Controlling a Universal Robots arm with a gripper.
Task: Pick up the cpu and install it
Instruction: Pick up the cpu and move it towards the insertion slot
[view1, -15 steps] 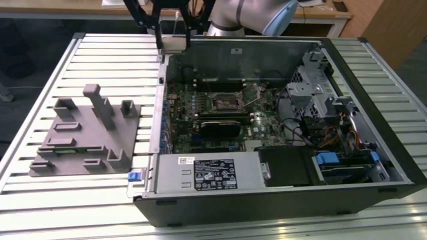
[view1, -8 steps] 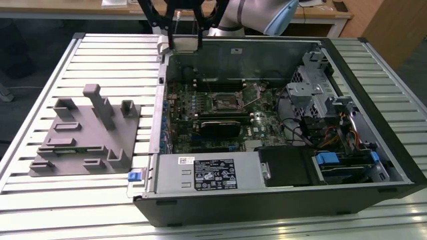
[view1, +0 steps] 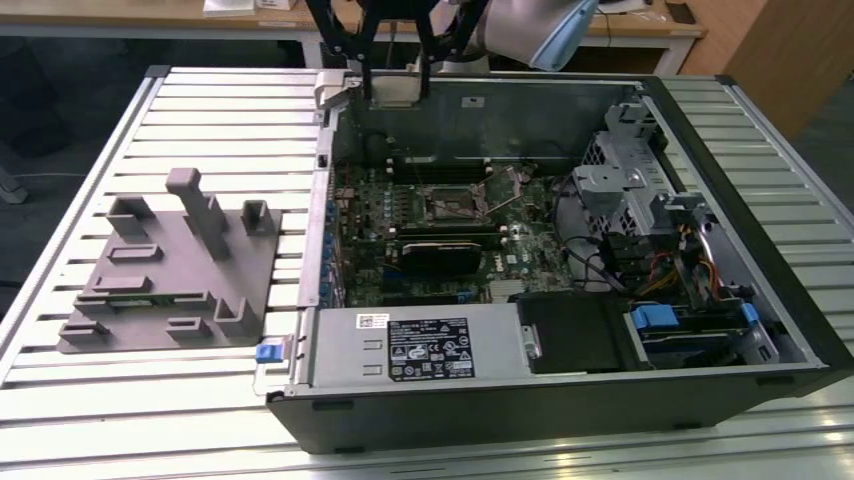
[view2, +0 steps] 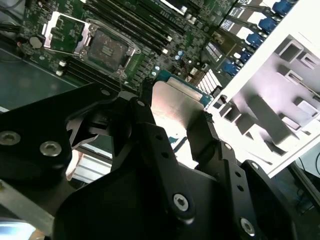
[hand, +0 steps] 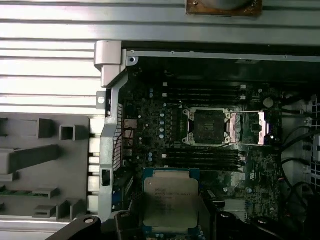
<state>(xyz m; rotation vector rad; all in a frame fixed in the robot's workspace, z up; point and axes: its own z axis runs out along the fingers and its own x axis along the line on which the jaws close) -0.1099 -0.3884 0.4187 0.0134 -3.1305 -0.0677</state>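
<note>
My gripper (view1: 390, 80) hangs above the far rim of the open computer case (view1: 747, 330), shut on the cpu (view1: 394, 93). In both wrist views the cpu (view2: 172, 102) (hand: 169, 199) is a pale silvery square chip pinched at its edges between the black fingers (view2: 150, 140) of the gripper (view2: 175, 114) (hand: 172, 222). The dark metal-framed socket (view1: 447, 205) (hand: 206, 126) (view2: 107, 47) lies bare on the green motherboard, below the held chip and apart from it. Its load plate (hand: 247, 127) (view2: 62, 31) is swung open beside it.
A grey fixture (view1: 174, 270) (hand: 40, 170) with upright posts sits on the slatted table at the exterior view's left of the case. Inside the case are a grey power supply box with a white label (view1: 414, 345), a black fan shroud (view1: 441, 255), drive cages and cables (view1: 654, 220).
</note>
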